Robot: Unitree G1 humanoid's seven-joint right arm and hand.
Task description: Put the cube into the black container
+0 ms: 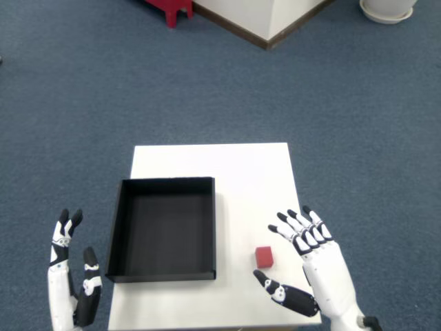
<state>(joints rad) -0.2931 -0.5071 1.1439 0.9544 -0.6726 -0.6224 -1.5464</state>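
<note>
A small red cube (264,257) lies on the white table (241,169), to the right of the black container (165,229), near the table's front edge. My right hand (306,265) hovers just right of the cube, open, with fingers spread above it and the thumb reaching under its near side. Nothing touches the cube as far as I can see. The container is a shallow open box with nothing inside. The left hand (71,283) stays open beyond the table's left edge.
Blue carpet surrounds the small table. A red stool (169,8) and a white wall corner (270,21) stand far behind. A white round base (388,9) sits at the top right.
</note>
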